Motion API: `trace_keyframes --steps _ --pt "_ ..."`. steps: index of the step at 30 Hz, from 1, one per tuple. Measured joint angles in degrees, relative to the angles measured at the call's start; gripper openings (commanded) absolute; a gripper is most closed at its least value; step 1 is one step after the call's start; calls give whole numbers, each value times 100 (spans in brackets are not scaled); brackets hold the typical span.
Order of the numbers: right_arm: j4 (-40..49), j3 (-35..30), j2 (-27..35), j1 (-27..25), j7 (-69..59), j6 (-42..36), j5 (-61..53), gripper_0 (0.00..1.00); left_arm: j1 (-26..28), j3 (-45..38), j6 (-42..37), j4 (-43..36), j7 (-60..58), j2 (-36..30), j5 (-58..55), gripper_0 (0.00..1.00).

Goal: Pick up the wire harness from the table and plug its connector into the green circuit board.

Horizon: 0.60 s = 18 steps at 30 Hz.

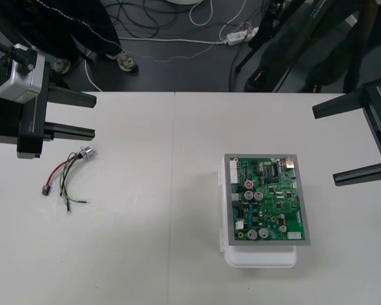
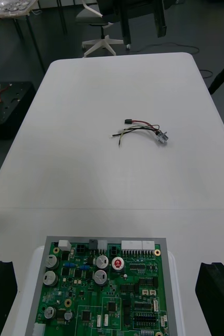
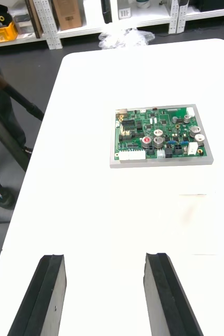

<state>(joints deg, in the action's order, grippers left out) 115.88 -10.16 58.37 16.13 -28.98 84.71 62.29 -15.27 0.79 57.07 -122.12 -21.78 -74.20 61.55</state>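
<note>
circuit board [image 1: 265, 200]: 1, right side of bench [image 1: 146, 254] | white base [image 1: 260, 257]: 1, under it | wire harness [image 1: 66, 175]: 1, left side | left gripper [image 1: 93, 115] + right gripper [image 1: 325, 145]: 2 | bench: 1

Wire harness [image 1: 68, 176] left on table [image 1: 146, 254], circuit board [image 1: 265, 199] right

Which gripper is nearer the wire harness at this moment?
The left gripper: the wire harness lies on the table just beside it, while the right gripper waits at the opposite side, beyond the circuit board.
</note>
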Motion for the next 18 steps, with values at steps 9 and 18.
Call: trace_keyframes --steps 9,18 --pt "0 0 0 0 0 0 0 100 0 0 0 0 0 0 0 44" --pt "0 0 0 0 0 0 0 100 0 0 0 0 0 0 0 44"
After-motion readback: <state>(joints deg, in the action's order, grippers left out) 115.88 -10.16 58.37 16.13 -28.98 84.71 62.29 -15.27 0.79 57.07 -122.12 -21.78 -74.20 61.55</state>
